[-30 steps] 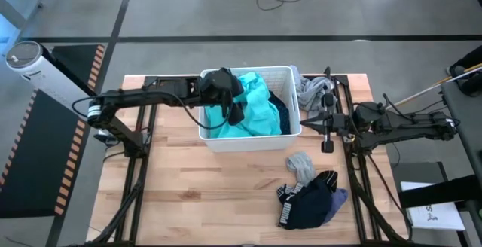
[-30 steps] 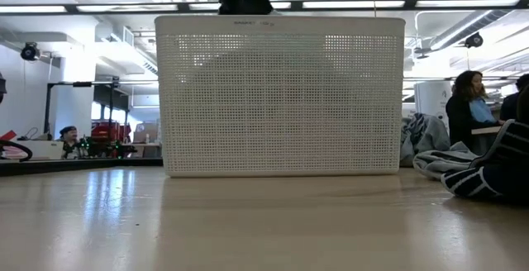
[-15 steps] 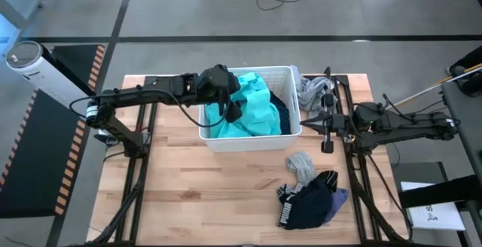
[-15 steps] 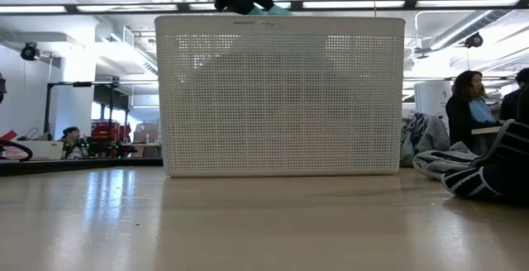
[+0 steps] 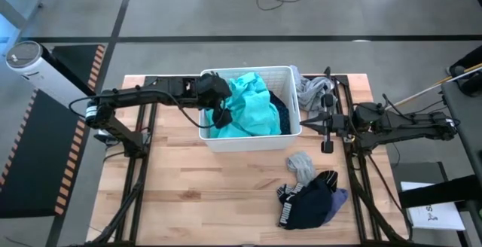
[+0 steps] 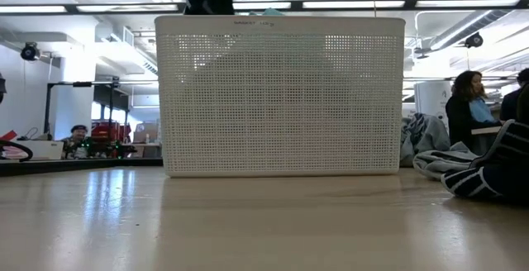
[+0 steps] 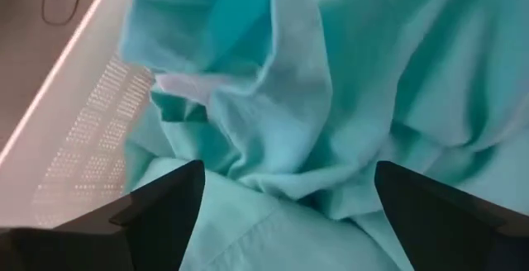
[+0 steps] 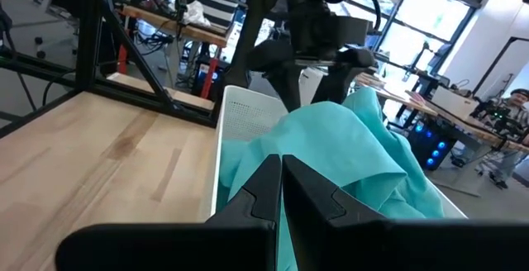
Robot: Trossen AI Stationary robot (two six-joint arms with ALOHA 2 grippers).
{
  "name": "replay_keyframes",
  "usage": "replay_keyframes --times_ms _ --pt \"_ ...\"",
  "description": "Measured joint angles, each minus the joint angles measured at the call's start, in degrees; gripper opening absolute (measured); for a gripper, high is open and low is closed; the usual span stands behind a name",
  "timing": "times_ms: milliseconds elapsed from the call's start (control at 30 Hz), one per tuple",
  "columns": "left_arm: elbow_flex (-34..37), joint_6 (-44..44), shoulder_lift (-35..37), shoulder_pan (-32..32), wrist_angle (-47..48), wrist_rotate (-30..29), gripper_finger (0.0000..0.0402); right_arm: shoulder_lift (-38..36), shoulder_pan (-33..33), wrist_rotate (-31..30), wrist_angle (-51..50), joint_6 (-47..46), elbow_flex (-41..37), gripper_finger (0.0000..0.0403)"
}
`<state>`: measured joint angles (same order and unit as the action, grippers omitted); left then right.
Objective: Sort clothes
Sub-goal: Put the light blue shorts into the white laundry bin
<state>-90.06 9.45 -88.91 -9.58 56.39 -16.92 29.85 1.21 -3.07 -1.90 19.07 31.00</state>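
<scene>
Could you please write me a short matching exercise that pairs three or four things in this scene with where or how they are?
1. teal garment
2. navy-black garment
3. left pincer
4. right pincer

A. shut, right of the bin
B. open over the bin's left side
C. heaped in the white bin
D. on the table, front right

Pairs: 1-C, 2-D, 3-B, 4-A

light wooden plank table (image 5: 188, 187) carries a white perforated rectangular plastic bin (image 5: 248, 139) at its far centre. grey crumpled fabric garment (image 5: 309, 90) lies just right of the bin. nearer, right of centre: small grey fabric piece (image 5: 301, 163) touching a navy-black garment with white stripes (image 5: 309, 199).
</scene>
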Motion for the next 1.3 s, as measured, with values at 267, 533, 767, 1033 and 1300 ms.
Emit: replay_keyframes --times_ms 267,533,767,1033,1300 --pt "-4.56 -4.07 0.23 1.43 -3.73 -0.05 0.0326 -0.01 -0.01 0.00 0.00 0.02 0.00 0.0000" --pt "-13.12 -7.43 0.51 2.34 -7.55 -0.07 0.0310 -0.02 -0.01 0.00 -0.80 0.44 -0.04 0.0000" --pt "-11.11 -11.75 -4.39 1.55 -17.65 2.12 0.0239 -0.02 -0.01 0.02 -0.02 0.55 -0.04 0.0000" --pt "-10.91 -18.97 -16.07 0.00 -22.74 2.77 0.0067 -0.02 0.00 0.02 -0.27 0.98 -0.04 0.0000" --pt "-8.65 -16.67 -22.02 -3.72 -24.36 9.16 0.0014 -0.01 0.01 0.02 -1.27 1.05 -0.04 0.0000"
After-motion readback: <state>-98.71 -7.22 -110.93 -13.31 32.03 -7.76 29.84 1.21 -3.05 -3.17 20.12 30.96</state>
